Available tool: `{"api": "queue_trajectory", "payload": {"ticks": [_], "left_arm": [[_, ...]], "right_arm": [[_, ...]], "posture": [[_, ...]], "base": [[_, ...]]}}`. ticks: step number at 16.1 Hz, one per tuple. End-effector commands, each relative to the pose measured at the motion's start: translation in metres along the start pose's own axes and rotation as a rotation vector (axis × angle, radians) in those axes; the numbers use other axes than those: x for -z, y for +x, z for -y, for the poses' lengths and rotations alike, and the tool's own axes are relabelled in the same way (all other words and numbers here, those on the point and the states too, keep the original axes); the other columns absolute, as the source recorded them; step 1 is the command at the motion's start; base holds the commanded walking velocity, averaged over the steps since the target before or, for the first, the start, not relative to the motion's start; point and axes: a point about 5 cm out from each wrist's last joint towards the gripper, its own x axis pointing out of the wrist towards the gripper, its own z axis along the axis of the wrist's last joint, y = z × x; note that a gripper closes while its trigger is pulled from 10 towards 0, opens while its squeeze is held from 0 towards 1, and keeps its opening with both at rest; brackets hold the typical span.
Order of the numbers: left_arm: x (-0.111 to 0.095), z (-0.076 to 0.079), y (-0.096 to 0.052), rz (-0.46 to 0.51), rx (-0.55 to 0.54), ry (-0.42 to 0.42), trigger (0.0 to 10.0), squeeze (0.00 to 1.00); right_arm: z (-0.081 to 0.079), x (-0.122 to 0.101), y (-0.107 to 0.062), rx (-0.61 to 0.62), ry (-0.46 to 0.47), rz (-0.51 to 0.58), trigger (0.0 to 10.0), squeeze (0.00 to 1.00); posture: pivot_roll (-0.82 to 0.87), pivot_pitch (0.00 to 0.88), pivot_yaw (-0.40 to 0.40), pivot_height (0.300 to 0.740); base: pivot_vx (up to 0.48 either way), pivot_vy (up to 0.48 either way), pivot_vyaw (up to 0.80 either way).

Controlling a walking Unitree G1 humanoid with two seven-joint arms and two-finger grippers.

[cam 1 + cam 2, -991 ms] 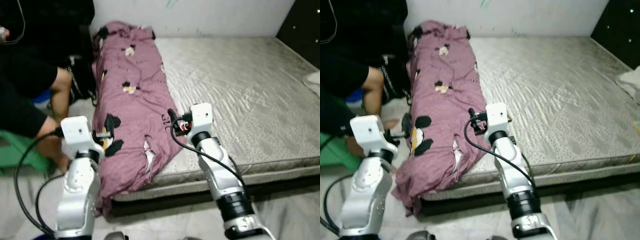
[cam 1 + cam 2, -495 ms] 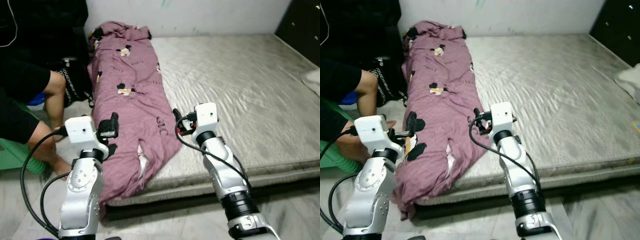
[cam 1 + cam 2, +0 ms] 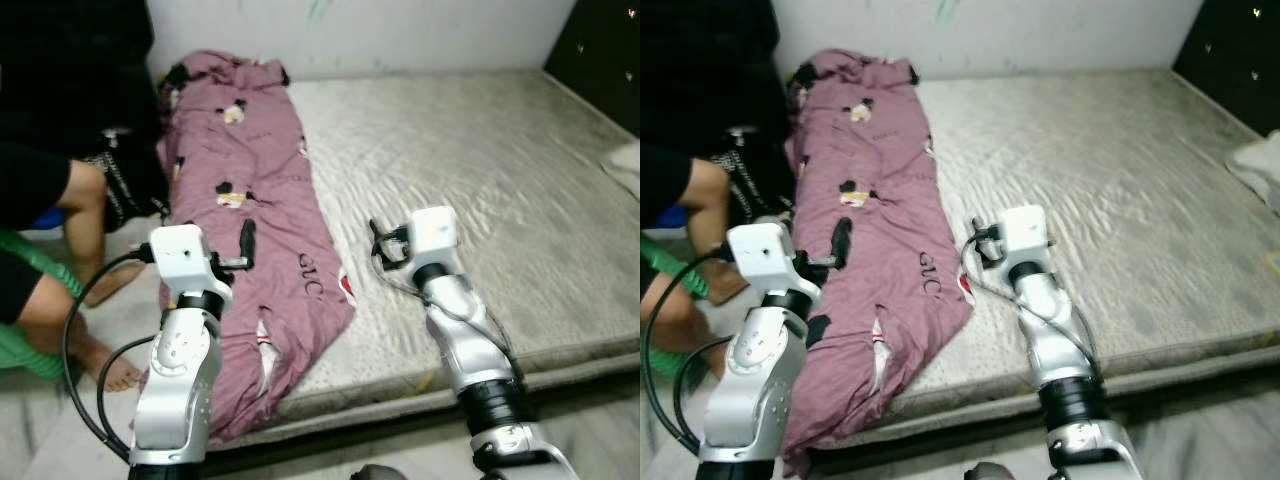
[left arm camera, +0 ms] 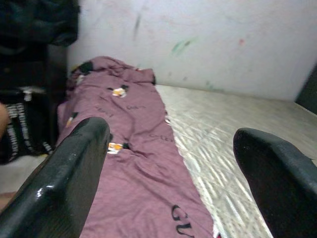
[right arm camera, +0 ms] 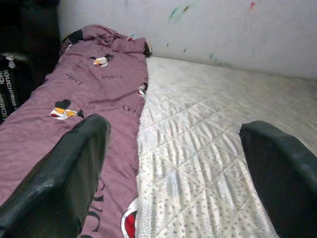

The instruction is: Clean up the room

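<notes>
I have both silver arms raised over the near edge of the bed, forearms angled up and wrists pointing toward the far wall. The left gripper (image 3: 246,240) hangs over the mauve duvet (image 3: 245,190); its wrist view shows the jaws spread wide, nothing between them. The right gripper (image 3: 378,243) hovers above the bare mattress (image 3: 480,160), just beside the duvet's edge, and its jaws are spread wide and empty as well.

The duvet lies in a long, rumpled strip along the robot's left side of the mattress, from the white wall (image 3: 350,30) down to the near edge, where its lower end spills over the side. It is soft cloth printed with small cartoon mouse figures and dark lettering; I can make out "GU" near the lower end, the rest too blurred. The mattress is grey, quilted in diamonds, with a slight sheen.

A person's bare legs (image 3: 85,250) are on the floor beside the bed on my left.
</notes>
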Motion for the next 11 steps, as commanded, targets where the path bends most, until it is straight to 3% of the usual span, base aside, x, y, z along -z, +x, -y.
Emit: {"api": "queue_trajectory", "payload": {"ticks": [1, 6, 11], "left_arm": [[0.003, -0.007, -0.003, -0.016, -0.032, 0.009, 10.0, 0.0], [0.005, -0.008, -0.003, -0.028, -0.052, 0.008, 10.0, 0.0], [0.0, -0.027, -0.01, -0.002, -0.14, 0.099, 10.0, 0.0]], "right_arm": [[-0.013, -0.007, 0.004, -0.037, 0.006, 0.025, 10.0, 0.0], [-0.012, -0.005, 0.004, -0.027, 0.011, 0.015, 10.0, 0.0], [-0.011, -0.004, 0.002, -0.047, 0.008, 0.006, 10.0, 0.0]], "posture": [[0.03, 0.018, -0.023, 0.74], [0.03, 0.026, -0.02, 0.74], [0.04, 0.055, -0.018, 0.74]], "base": [[0.0, 0.0, 0.0], [0.0, 0.0, -0.77], [0.0, 0.0, 0.0]]}}
